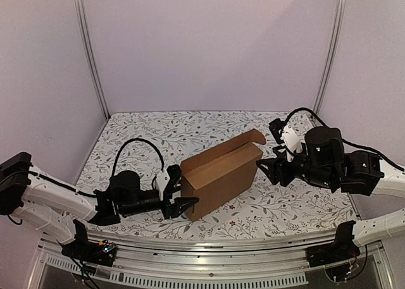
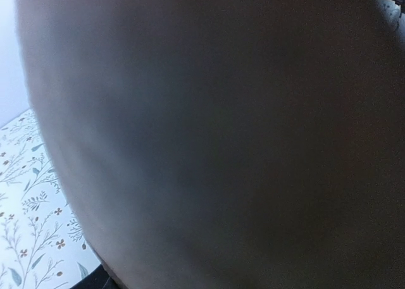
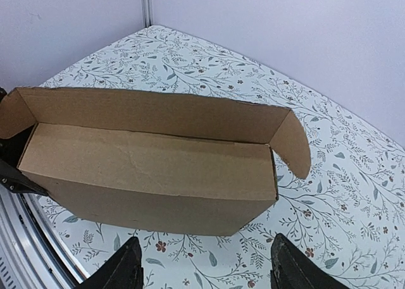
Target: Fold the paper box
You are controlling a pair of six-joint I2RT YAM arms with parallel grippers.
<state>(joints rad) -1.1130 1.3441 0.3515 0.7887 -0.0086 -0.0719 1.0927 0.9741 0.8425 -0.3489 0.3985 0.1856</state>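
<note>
1. Bracing seems intended: the left gripper (image 1: 180, 199) is pressed against the left end of the paper box (image 1: 221, 175); its jaws are over half open.
2. The paper box is stood open-topped between both grippers.
3. The right gripper (image 3: 205, 251) is held wide open, empty, at its right.

- No text, label, brand, number or sign can be read in any view.
- Plain brown cardboard paper box (image 1: 221, 173): the faces that show are blank brown.
- White floral-print table cover (image 1: 142, 129): only a leaf and flower pattern, no letters.
- Left wrist view: a blurred dark surface fills it, nothing legible.
</note>
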